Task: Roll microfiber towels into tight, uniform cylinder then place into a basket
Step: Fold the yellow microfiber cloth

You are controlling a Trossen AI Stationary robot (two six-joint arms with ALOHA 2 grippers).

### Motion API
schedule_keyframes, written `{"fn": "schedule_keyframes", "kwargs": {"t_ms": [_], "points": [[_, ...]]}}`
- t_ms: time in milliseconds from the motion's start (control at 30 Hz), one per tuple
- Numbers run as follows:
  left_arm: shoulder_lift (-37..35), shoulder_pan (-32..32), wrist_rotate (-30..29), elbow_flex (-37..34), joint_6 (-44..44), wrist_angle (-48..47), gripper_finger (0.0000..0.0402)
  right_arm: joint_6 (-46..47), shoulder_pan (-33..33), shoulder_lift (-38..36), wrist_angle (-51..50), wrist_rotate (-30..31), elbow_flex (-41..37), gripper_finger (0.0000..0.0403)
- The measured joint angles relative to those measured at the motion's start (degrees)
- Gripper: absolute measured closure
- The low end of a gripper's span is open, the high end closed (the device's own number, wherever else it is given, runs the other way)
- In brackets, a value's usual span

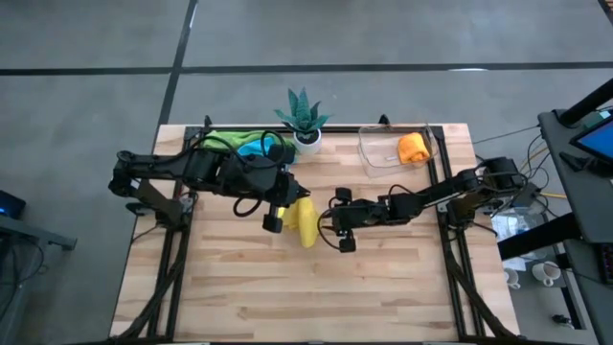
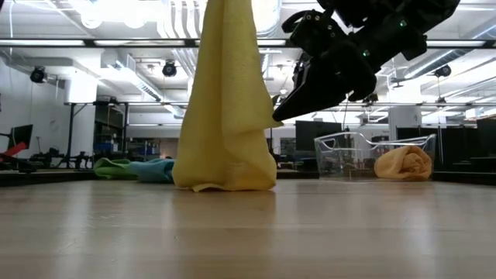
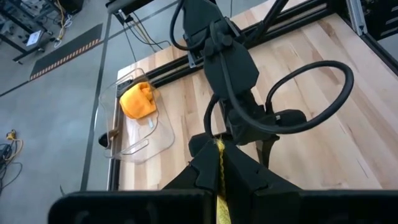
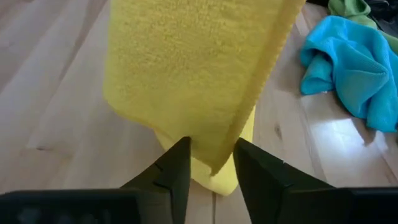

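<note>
You are at the spreading step: the yellow towel [image 2: 225,101] hangs from above, its lower edge bunched on the counter [image 1: 383,287], and it must lie flat before any rolling can start.

Left pincer [image 3: 219,163] — pressed together on the towel's upper edge, which shows as a thin yellow strip between its fingers in the left wrist view; this arm carries the cloth's weight near the middle of the counter.

Right pincer [image 4: 211,163] — at the towel's hanging side edge, fingers still apart, with the lower corner of the cloth lying in the gap between them. The right wrist view shows no contact yet on either side, so treat this corner as not gripped.

Basket [image 1: 395,149] — at the far right of the counter, with one orange roll [image 1: 413,148] already inside. The light blue towel [image 4: 348,68] and green towel [image 1: 222,142] wait in a heap at the far left, near the potted plant [image 1: 303,117].

Your next move, as judged from this pose: bring the right fingers together on the corner, then draw the two pincers apart so the cloth pulls taut, and lower it flat. Watch that the right fingers take a single layer — a doubled fold here would likely spoil an even roll.
</note>
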Motion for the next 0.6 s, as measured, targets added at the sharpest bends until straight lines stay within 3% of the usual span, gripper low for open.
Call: {"fn": "schedule_keyframes", "kwargs": {"t_ms": [333,500,600], "points": [[0.0,-0.02,-2.09,-0.02,0.02,0.11,0.0401,-1.57,0.02,-0.07,-2.68,-4.3,-0.04,0.0387],[0.0,-0.02,-5.23,-0.02,0.03,-0.08,0.0402,-1.69,0.02,-1.56,-5.81,-3.55,-0.04,0.0394],[0.0,-0.02,-5.62,-0.02,-0.03,-1.25,0.0401,-0.43,0.16,-4.92,-10.41,0.03,-0.07,0.0394]]}}
